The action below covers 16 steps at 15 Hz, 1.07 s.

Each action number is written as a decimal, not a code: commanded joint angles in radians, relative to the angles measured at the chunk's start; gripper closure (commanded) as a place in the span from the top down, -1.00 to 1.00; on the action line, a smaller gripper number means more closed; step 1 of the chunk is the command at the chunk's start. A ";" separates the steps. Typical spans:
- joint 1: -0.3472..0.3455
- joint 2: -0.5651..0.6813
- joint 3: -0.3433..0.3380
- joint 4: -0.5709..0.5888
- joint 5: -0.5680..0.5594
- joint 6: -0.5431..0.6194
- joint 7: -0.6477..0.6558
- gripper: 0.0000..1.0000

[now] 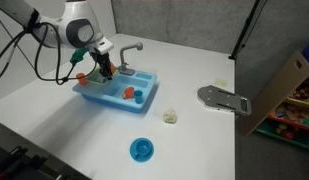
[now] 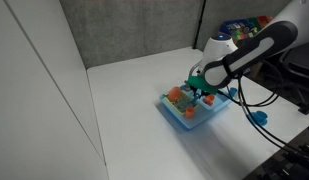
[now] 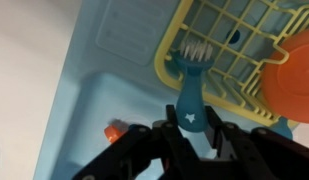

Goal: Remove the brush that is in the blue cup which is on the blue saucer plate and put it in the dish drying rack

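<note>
My gripper (image 3: 191, 125) is shut on the handle of the brush (image 3: 191, 92), a teal handle with a white star and white bristles. The bristle end hangs over the yellow slotted dish drying rack (image 3: 244, 40), which sits in the light-blue toy sink unit (image 1: 94, 92). In both exterior views the gripper (image 1: 102, 68) (image 2: 201, 90) hovers low over that unit. The blue cup (image 1: 142, 148) stands on the blue saucer plate (image 1: 133, 156) near the table's front edge, well apart from the gripper.
An orange plate (image 3: 294, 85) leans in the rack and a small orange-red cup (image 3: 114, 130) lies in the basin. A grey faucet (image 1: 134, 47) rises behind the sink. On the table are a small white lump (image 1: 170, 117) and a grey flat tool (image 1: 222, 98). A wooden-sided rack of coloured bins (image 1: 279, 90) stands beside the table.
</note>
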 commanded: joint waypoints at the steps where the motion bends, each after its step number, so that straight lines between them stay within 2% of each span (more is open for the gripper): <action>1: -0.022 0.017 0.020 0.032 0.023 -0.027 0.007 -0.82; 2: -0.024 0.018 0.021 0.031 0.026 -0.026 0.006 -0.73; 3: -0.025 0.018 0.023 0.030 0.028 -0.026 0.005 -0.19; 4: -0.027 0.016 0.026 0.029 0.031 -0.026 0.003 -0.01; 5: -0.026 0.015 0.026 0.027 0.033 -0.025 0.003 0.27; 9: -0.028 0.003 0.032 0.014 0.037 -0.018 -0.004 0.92; 11: -0.027 -0.007 0.033 0.004 0.035 -0.012 -0.008 1.00; 16: -0.025 -0.053 0.037 -0.034 0.007 -0.005 -0.062 1.00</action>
